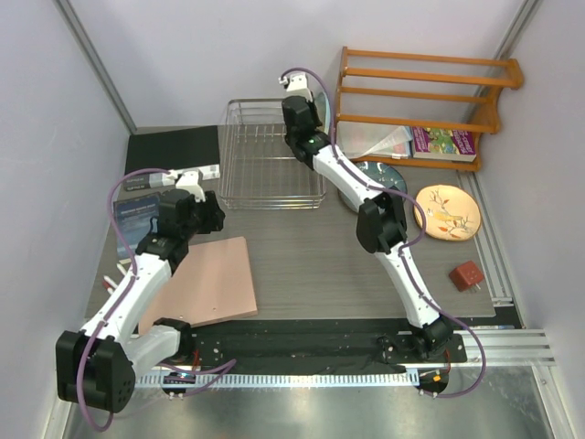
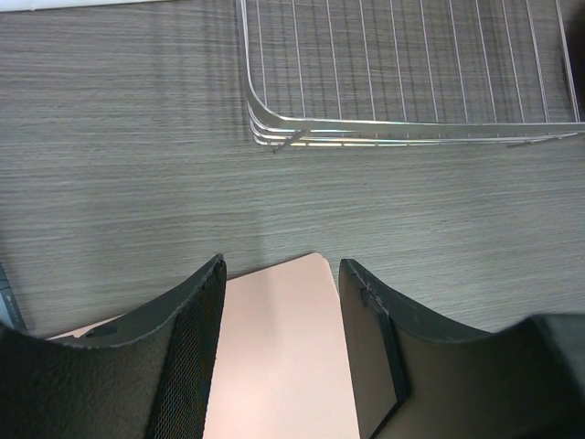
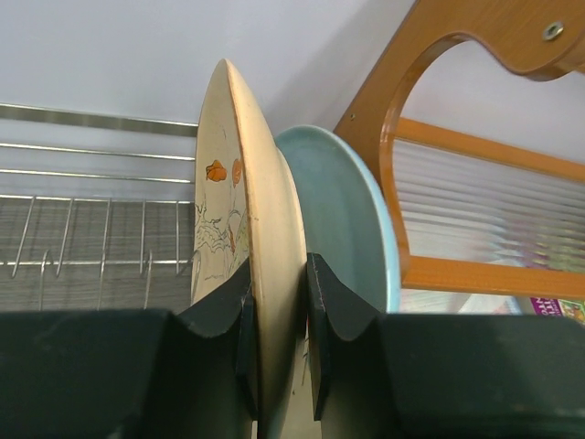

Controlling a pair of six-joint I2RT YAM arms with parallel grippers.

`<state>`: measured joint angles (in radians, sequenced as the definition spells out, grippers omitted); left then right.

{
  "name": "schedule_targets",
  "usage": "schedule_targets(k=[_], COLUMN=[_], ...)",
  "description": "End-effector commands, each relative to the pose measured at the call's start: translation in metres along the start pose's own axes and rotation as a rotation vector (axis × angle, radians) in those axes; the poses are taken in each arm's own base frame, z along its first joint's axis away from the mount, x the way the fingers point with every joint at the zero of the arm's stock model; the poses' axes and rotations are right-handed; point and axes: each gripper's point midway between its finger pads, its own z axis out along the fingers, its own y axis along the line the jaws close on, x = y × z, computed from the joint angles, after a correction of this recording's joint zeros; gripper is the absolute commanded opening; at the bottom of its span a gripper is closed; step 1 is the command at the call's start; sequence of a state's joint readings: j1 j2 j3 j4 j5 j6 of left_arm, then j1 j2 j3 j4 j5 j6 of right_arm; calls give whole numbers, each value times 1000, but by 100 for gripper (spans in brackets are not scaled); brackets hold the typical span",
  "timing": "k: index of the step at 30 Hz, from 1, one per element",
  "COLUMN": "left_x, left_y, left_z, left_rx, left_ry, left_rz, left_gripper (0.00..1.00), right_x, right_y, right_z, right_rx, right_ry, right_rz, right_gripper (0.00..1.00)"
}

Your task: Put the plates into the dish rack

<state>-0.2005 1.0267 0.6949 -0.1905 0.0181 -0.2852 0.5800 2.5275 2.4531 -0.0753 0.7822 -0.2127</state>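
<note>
Top external view, left to right: a black mat (image 1: 174,146) lies at the far left of the table (image 1: 302,265), and a pink board (image 1: 206,279) lies nearer the arms. The left gripper (image 2: 281,270) hangs over the board's far corner with its jaws apart, grasping nothing. In the left wrist view a strip of bare table separates that corner from the rounded near-left corner of the dish rack (image 2: 274,123).

The rack sits at the middle back, and its right rim is crossed by the right arm. The right gripper (image 3: 279,274) is clenched on the lower edge of the yellow-orange plate (image 3: 242,210), which stands on edge. A light-blue plate (image 3: 352,229) stands just beside it on the right, with only a thin gap between them. I cannot tell whether either plate rests in the rack. Rack wires show to the left, and the wooden shelf (image 3: 402,137) rises close on the right.

Farther right, a dark teal plate (image 1: 388,174) lies partly under the right arm. An orange-yellow plate (image 1: 447,212) lies flat beside it, and a red-brown block (image 1: 467,275) sits apart near the right edge.
</note>
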Motion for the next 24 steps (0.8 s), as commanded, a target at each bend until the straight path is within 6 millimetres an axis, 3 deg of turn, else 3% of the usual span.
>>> schedule_targets(k=[1, 4, 10, 16, 17, 18, 19, 22, 24], left_x=[-10, -9, -11, -14, -20, -26, -33, -74, -83], left_y=[-3, -3, -6, -9, -8, -3, -3, 3, 4], left_z=[3, 4, 6, 6, 5, 5, 4, 0, 1], left_rx=[17, 16, 33, 44, 36, 7, 3, -52, -58], left_ry=[-36, -30, -27, -35, -49, -65, -85, -176, -182], left_rz=[-12, -14, -23, -32, -19, -9, 11, 100, 140], left_gripper=[54, 54, 54, 54, 54, 56, 58, 67, 70], right_x=[-39, -35, -39, -46, -45, -60, -56, -73, -70], right_y=[-18, -17, -25, -38, -39, -48, -48, -68, -74], right_z=[-3, -1, -9, -27, -30, -38, -42, -60, -69], right_rx=[44, 46, 46, 26, 23, 23, 16, 12, -3], right_ry=[-84, -78, -70, -23, -14, -28, -18, -24, 0], right_rz=[98, 93, 97, 92, 87, 99, 89, 114, 102], right_gripper=[1, 1, 36, 50, 51, 52, 53, 56, 56])
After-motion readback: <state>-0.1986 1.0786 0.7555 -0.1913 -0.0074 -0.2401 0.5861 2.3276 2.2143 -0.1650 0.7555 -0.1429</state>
